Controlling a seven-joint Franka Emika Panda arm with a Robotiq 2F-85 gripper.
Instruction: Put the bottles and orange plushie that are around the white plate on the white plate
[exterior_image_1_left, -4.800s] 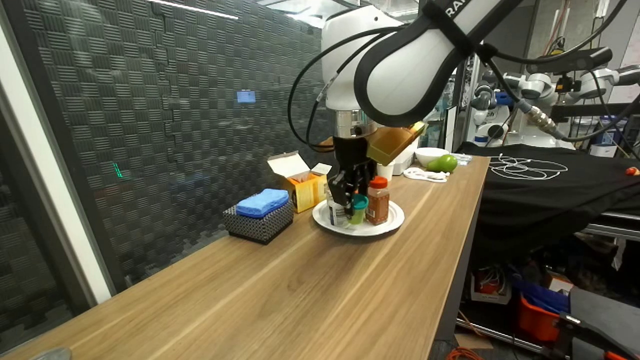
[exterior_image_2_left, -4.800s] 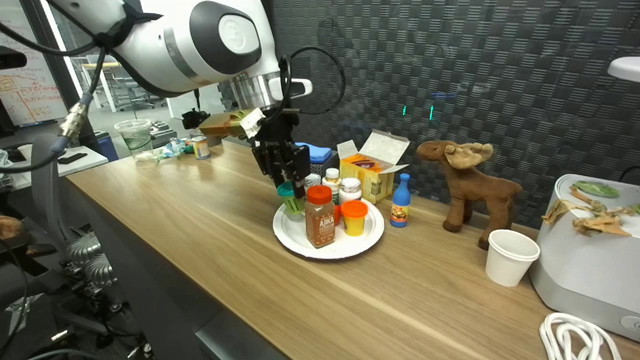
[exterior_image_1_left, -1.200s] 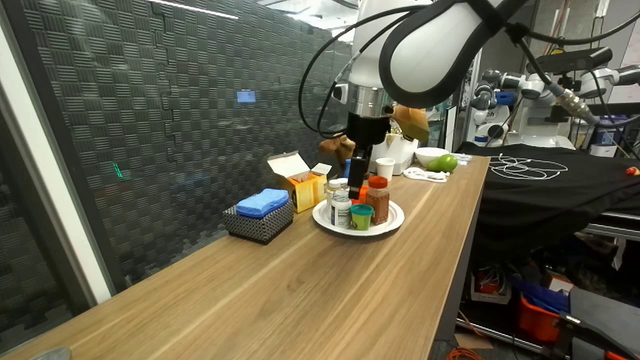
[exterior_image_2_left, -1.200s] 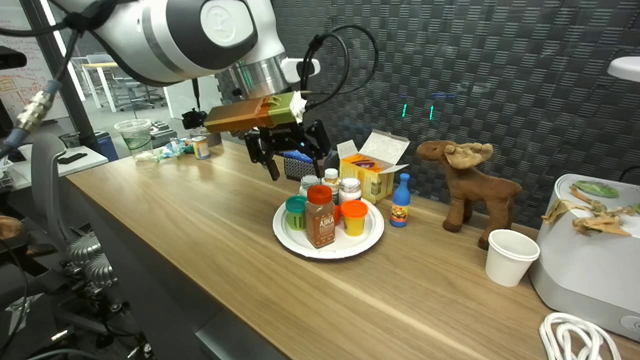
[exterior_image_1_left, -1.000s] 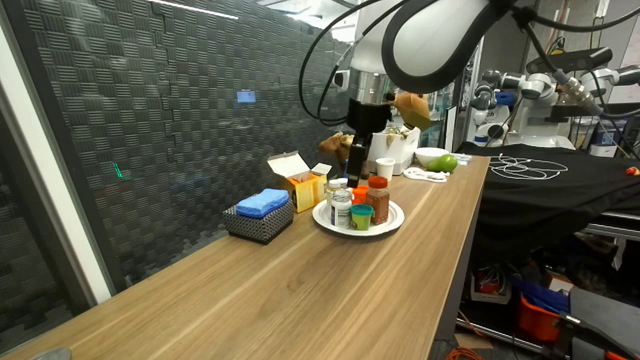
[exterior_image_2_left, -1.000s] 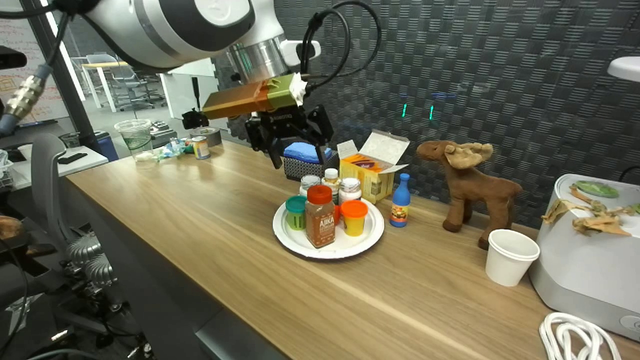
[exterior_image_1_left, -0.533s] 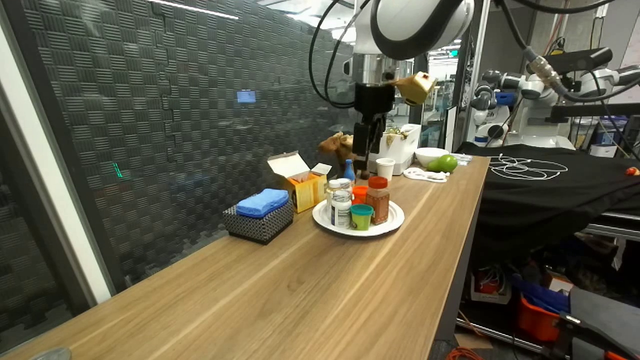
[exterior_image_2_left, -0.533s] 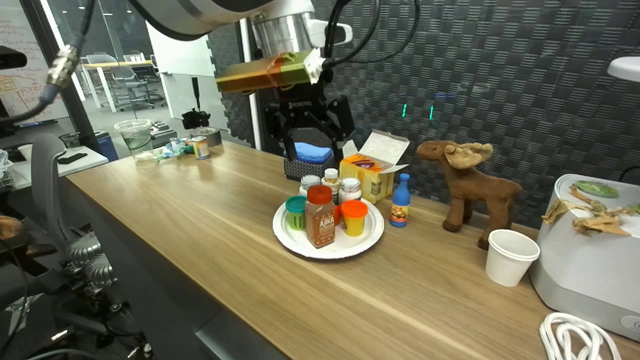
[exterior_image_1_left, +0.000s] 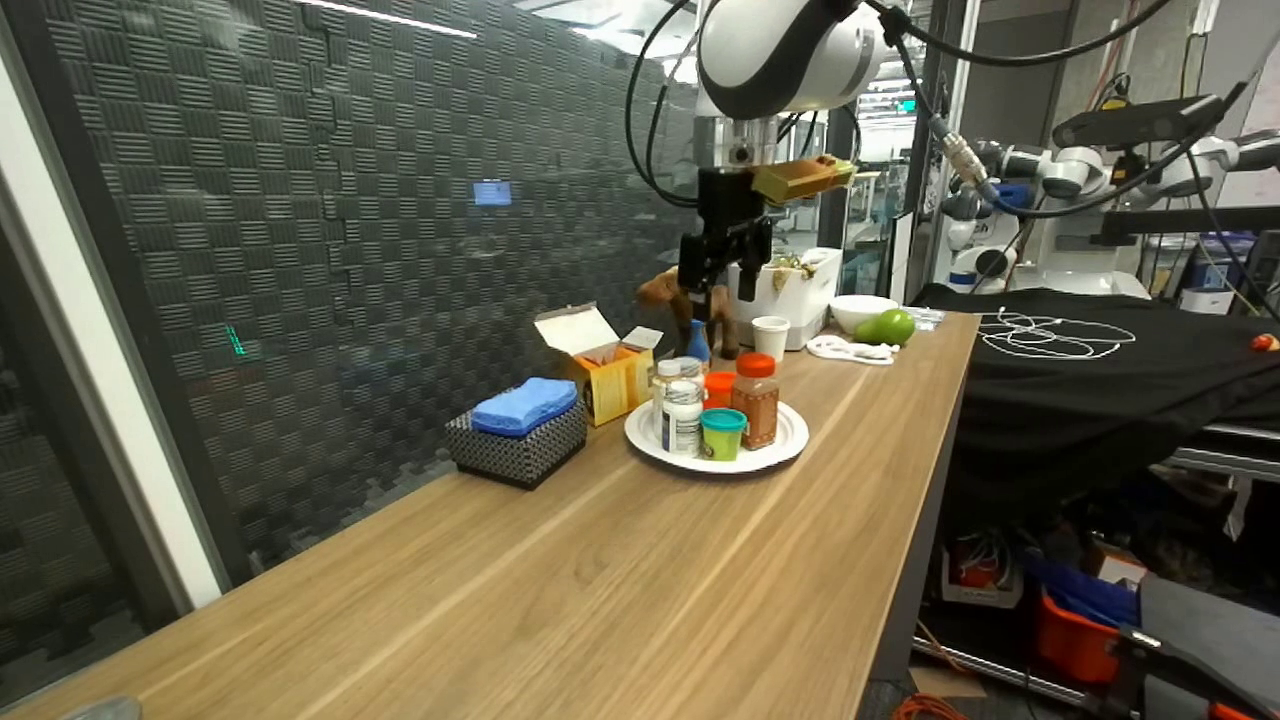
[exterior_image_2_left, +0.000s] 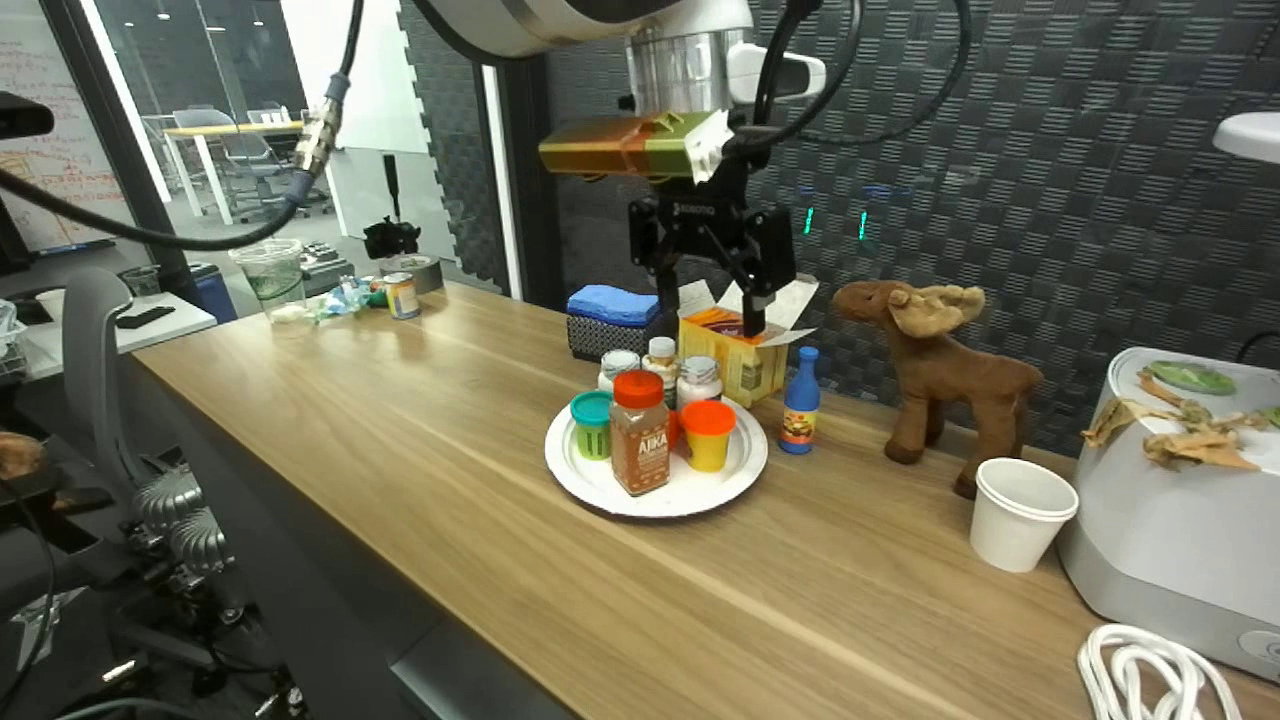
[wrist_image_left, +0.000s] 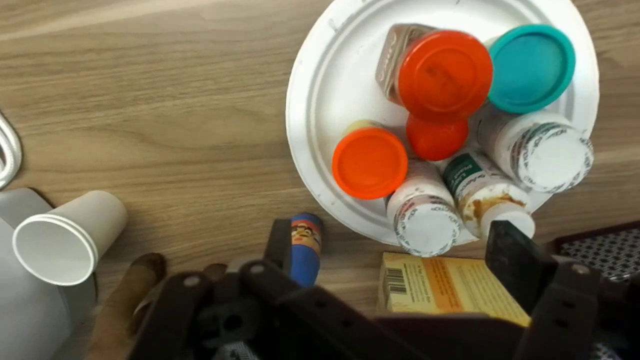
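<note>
On the white plate (exterior_image_2_left: 706, 492) stand a brown-orange spice bottle (exterior_image_2_left: 641, 447) with a red cap, several white bottles (exterior_image_1_left: 683, 428), a green tub (exterior_image_1_left: 722, 440) with a teal lid and a yellow tub (exterior_image_2_left: 708, 440) with an orange lid. Among them sits a small round red-orange thing (wrist_image_left: 436, 141); whether it is the orange plushie I cannot tell. A blue bottle (exterior_image_2_left: 799, 407) is upright on the table beside the plate, apart from it. My gripper (exterior_image_2_left: 711, 308) hangs open above the plate's wall side, holding nothing. In the wrist view one finger partly covers the blue bottle.
Behind the plate stand an open yellow box (exterior_image_2_left: 748, 368) and a black patterned box (exterior_image_1_left: 522, 450) with a blue sponge (exterior_image_1_left: 527, 404) on top. A brown moose toy (exterior_image_2_left: 965, 372), paper cups (exterior_image_2_left: 1022, 515) and a white appliance (exterior_image_2_left: 1170, 520) stand past the blue bottle.
Several seconds ago my gripper was down at the teal-lidded tub, which now stands released on the plate. The gripper has since risen, shifted toward the blue bottle and turned slightly.
</note>
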